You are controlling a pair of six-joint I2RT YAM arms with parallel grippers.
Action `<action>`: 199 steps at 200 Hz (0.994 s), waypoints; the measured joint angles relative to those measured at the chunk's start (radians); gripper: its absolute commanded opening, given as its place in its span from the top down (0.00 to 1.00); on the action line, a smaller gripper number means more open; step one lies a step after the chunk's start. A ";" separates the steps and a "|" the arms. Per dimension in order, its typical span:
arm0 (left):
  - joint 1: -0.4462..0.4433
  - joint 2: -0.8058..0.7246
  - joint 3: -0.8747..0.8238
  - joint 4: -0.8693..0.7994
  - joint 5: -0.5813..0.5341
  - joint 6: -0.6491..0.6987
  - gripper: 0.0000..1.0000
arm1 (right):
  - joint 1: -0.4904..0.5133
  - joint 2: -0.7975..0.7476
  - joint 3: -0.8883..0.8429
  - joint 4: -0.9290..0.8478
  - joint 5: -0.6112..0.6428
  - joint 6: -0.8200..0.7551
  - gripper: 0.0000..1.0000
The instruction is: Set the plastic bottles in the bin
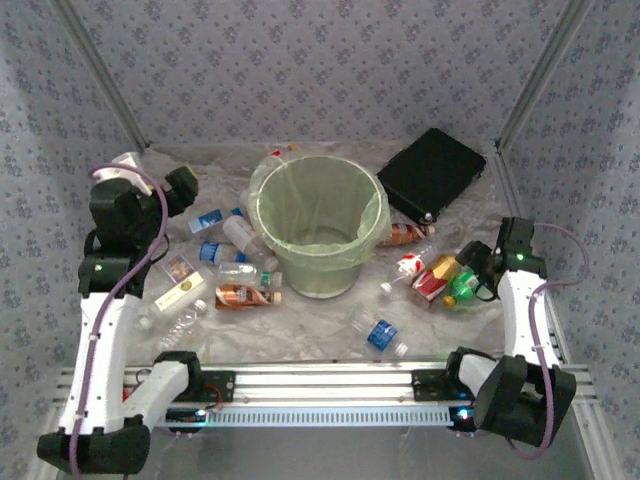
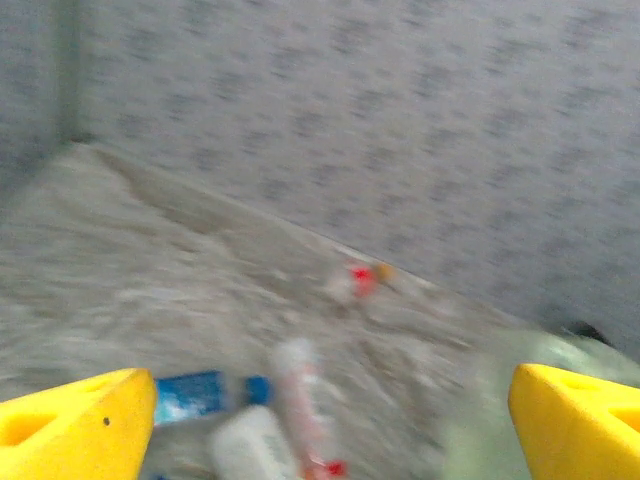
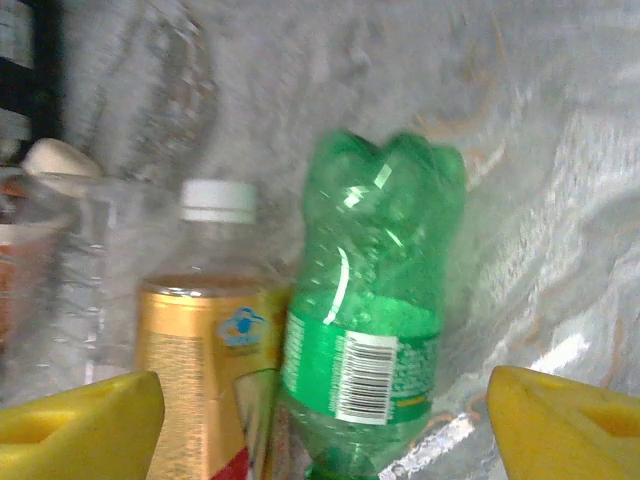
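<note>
The bin (image 1: 320, 272) stands upright in the middle of the worktop (image 1: 330, 318), its thin liner folded over the rim, and the plastic bottles (image 1: 245, 296) lie scattered on the crinkled sheet to either side of it. The left tool (image 1: 182, 183) hangs over the far left part of the worktop, left of the bin and above a cluster of bottles. In the wrist view its yellow fingers (image 2: 75, 420) are spread wide and released, gripping nothing, with a blue-labelled bottle (image 2: 200, 395) lying blurred on the sheet below them. The right tool (image 1: 480, 262) sits low to the right of the bin, beside another group of bottles. Its fingers (image 3: 80, 425) also stand wide apart and released, flanking a green bottle (image 3: 375, 300) and a gold-labelled bottle (image 3: 200, 340) with a white cap. These two lie side by side and touching, clear of both fingers. A flat black box (image 1: 432, 175) rests at the far right, behind the bin. A lone blue-banded bottle (image 1: 380, 334) lies near the front edge.
</note>
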 measured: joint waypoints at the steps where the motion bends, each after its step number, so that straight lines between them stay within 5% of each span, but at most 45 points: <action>1: -0.004 0.001 0.002 -0.001 0.004 -0.001 0.10 | -0.001 0.000 -0.002 0.000 -0.002 0.000 0.17; 72: -0.300 0.131 0.014 -0.050 0.117 -0.051 0.14 | -0.035 0.109 -0.103 0.126 -0.077 0.010 0.21; 122: -0.369 0.154 -0.051 -0.045 0.104 -0.079 0.17 | -0.044 0.175 -0.148 0.227 -0.088 0.015 0.24; 199: -0.400 0.190 -0.082 -0.015 0.080 -0.106 0.19 | -0.063 0.178 -0.169 0.274 -0.089 0.029 0.47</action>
